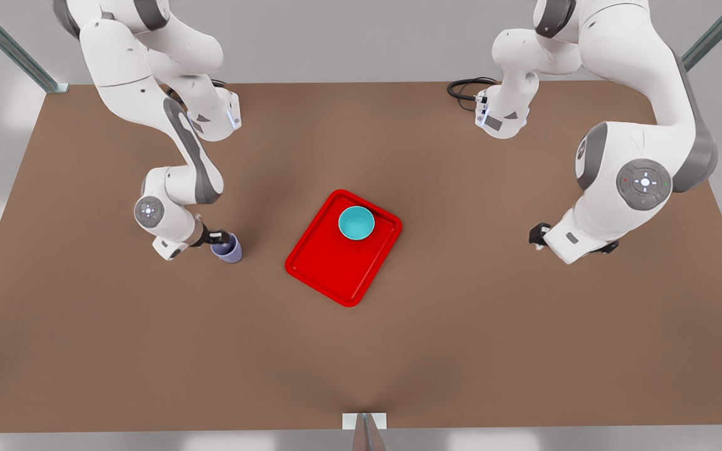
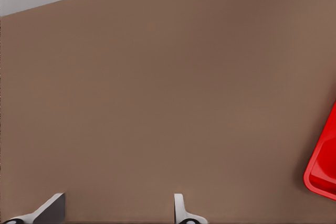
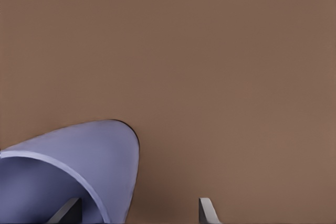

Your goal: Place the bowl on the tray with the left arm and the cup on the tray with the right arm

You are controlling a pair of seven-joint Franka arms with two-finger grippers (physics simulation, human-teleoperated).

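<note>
The teal bowl [image 1: 356, 223] sits inside the red tray [image 1: 329, 263], near its far corner. The lavender cup [image 1: 229, 250] stands on the table off the tray, on the front view's left. My right gripper [image 1: 225, 240] [image 3: 137, 212] is at the cup's rim, open. One finger is inside the cup [image 3: 79, 171] and the other is outside its wall. My left gripper [image 1: 534, 236] [image 2: 118, 213] waits high over bare table on the front view's right, open and holding nothing. A corner of the tray [image 2: 323, 166] shows in the left wrist view.
The brown table [image 1: 148, 351] is wide, with bare room around the tray. A black cable [image 1: 464, 88] lies at the far edge by an arm's base. Metal struts [image 1: 16, 53] stand at the far corners.
</note>
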